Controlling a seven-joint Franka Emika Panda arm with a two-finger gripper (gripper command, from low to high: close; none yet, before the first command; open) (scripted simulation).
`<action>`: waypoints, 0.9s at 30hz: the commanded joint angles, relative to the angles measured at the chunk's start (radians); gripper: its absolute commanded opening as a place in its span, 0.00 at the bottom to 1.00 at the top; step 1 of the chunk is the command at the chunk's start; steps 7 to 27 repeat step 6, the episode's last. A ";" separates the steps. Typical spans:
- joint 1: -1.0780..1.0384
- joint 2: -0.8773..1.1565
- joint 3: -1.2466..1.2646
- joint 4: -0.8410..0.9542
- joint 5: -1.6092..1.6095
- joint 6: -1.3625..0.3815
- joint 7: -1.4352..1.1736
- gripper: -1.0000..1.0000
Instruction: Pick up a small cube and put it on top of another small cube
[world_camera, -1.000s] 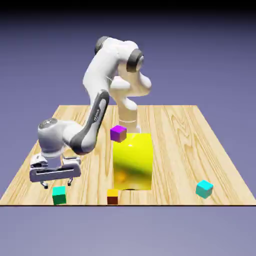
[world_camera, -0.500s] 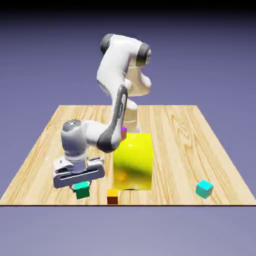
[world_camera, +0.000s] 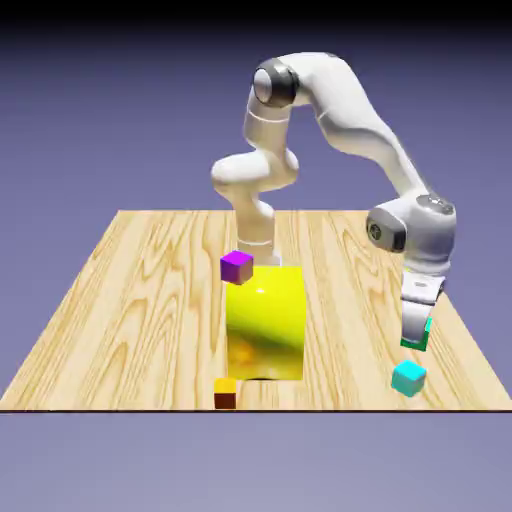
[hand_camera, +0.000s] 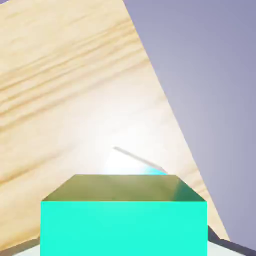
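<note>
Blue-violet backdrop behind pale wood-grain table (world_camera: 345, 300); orange-brown cube (world_camera: 225, 394) at near edge, left of middle; purple cube (world_camera: 236, 267) above yellow block (world_camera: 265, 325); toward near right corner, cyan cube (world_camera: 408, 378), set cornerwise, and green cube (world_camera: 424, 336), no long axis, gripped between gripper (hand_camera: 124, 247) jaws closed on it.

In the exterior view the counter (world_camera: 350, 300) is brightly and evenly lit, while the backdrop (world_camera: 80, 120) fades to black along the top. A small highlight sits on the upper part of the yellow block (world_camera: 265, 322), whose lower part darkens to murky olive. The orange cube (world_camera: 225, 393) has a dark front below its bright top. In the hand view, white glare burns out the counter's grain near its slanting edge, and the held cube's near face (hand_camera: 124, 229) glows flat turquoise. Edges look crisp.
</note>
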 joint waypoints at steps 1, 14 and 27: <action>0.004 0.036 -0.004 0.003 -0.006 0.034 0.004 0.00; 0.004 0.039 -0.005 0.003 -0.007 0.037 0.005 1.00; 0.004 0.039 -0.005 0.003 -0.007 0.037 0.005 1.00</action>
